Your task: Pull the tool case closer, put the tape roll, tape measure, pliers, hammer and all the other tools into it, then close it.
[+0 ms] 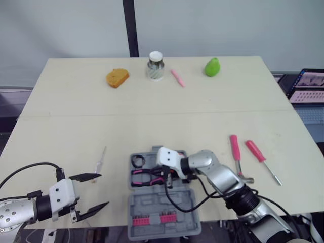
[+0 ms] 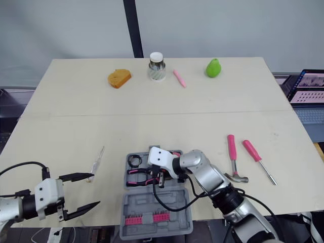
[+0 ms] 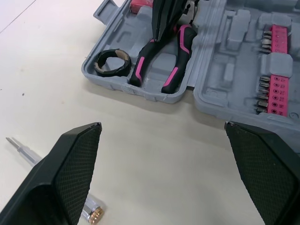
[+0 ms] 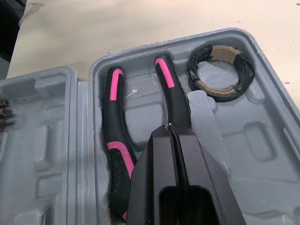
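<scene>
Grey tool case [image 1: 157, 202] lies open at your near tabletop [image 1: 152, 116] edge, pliers [image 4: 117, 154] and tape roll [image 4: 221, 71] in its far half. Your right hand [image 4: 169, 127] is closed, its tip at the pliers; your left hand [image 1: 96, 192] gapes beside a thin screwdriver [image 1: 100, 161]. Hammer [image 1: 236, 157] and pink screwdriver [image 1: 262, 159] lie right of the case

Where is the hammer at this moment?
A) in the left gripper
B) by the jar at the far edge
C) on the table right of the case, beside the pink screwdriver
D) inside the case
C: the hammer lies on the table right of the open case, next to the screwdriver.
</scene>
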